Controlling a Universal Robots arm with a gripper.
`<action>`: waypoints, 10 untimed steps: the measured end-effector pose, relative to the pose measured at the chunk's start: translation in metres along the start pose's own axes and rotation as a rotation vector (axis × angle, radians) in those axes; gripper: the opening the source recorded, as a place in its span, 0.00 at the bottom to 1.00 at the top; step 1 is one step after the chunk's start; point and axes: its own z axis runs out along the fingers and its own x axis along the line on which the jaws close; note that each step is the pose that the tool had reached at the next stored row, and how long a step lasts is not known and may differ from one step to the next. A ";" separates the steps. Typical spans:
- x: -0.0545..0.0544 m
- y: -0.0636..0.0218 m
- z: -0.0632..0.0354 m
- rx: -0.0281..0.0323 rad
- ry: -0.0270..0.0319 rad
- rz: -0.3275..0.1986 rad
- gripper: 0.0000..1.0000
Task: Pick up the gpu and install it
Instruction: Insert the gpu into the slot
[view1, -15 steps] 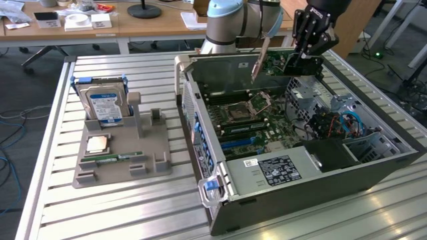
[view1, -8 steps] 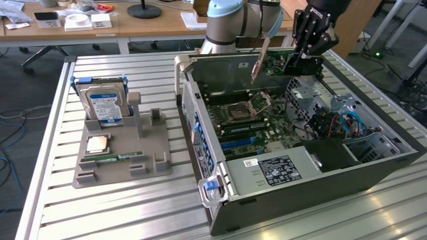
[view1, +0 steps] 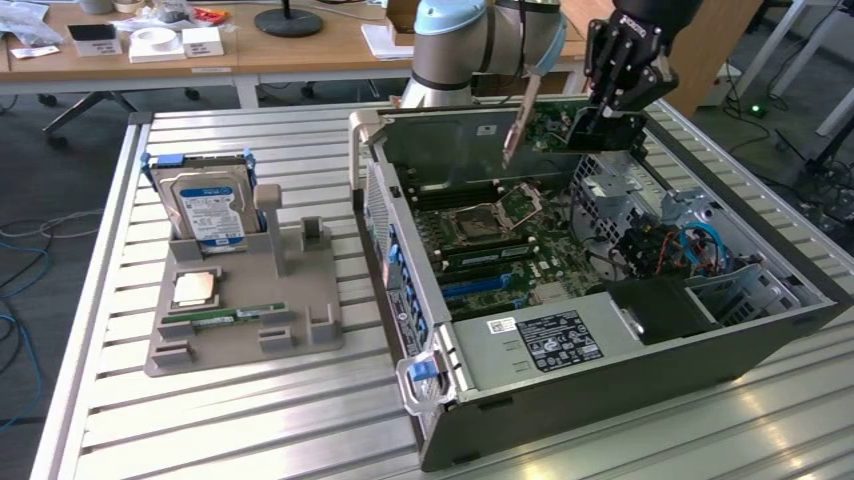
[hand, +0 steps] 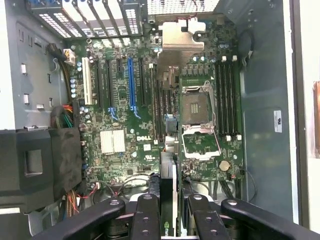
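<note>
In the upper right of the exterior view, the end effector (view1: 607, 108) is partly closed and clamps the gpu (view1: 550, 128) edge-down over the open computer case (view1: 561, 420), lined up towards the motherboard (view1: 487, 245) slots.

White "DELL" printed on the motherboard (hand: 145, 150); other labels illegible.

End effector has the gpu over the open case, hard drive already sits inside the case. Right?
No. The hard drive is not inside the case: the exterior view shows it standing upright in the grey holder on the table, to the exterior view's left of the case. The rest holds: the end effector holds the gpu over the open case.
</note>
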 end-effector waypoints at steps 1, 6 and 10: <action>0.000 0.0000 0.0000 -0.0002 0.0005 -0.009 0.26; 0.000 0.0014 0.0036 -0.0002 0.0026 -0.041 0.26; 0.000 0.0032 0.0079 0.0036 0.0040 -0.053 0.26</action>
